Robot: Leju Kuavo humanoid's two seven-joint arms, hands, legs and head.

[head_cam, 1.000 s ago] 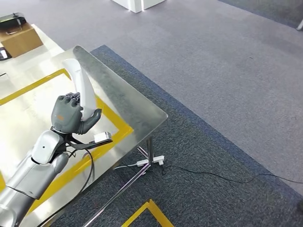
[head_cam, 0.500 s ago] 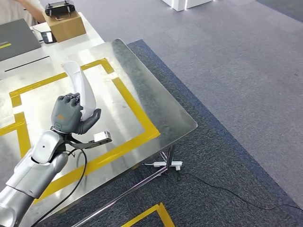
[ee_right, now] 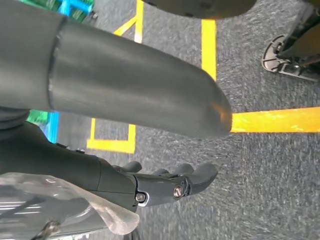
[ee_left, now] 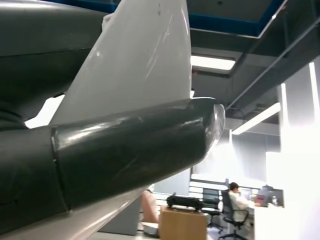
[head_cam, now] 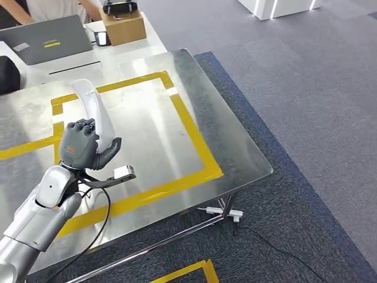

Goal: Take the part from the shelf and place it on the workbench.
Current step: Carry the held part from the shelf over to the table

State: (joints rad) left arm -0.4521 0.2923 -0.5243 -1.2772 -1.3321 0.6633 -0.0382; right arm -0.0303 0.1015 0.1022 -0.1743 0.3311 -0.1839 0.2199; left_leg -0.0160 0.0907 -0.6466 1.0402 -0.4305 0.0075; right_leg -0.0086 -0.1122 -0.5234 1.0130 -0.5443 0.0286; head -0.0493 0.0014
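Since a second ago your head view has swung toward the workbench (head_cam: 231,138): far more of its steel top and the yellow taped rectangle (head_cam: 195,141) now show, and a cardboard box (head_cam: 123,25) and a laptop (head_cam: 46,38) show more fully on the white table (head_cam: 146,44) at the far side. That shift is the camera's; the arm and its load sit in the frame much as they did.

You have the left hand (head_cam: 82,144) wrapped around the lower end of the white part (head_cam: 95,112), thumb closed across its front. The part hangs above the near-left stretch of the bench, over the left side of the taped rectangle, not touching the surface. Its long axis runs roughly upright, leaning a little left, with the curved free end uppermost and pointing far-left.

Look to the right of the hand: the inside of the rectangle is bare steel out to the yellow line, then a plain margin to the bench's right edge and near-right corner, with grey carpet (head_cam: 311,118) beyond.

Your right hand (ee_right: 166,185) hangs over carpet with yellow floor lines (ee_right: 271,121), fingers loosely extended and holding nothing.
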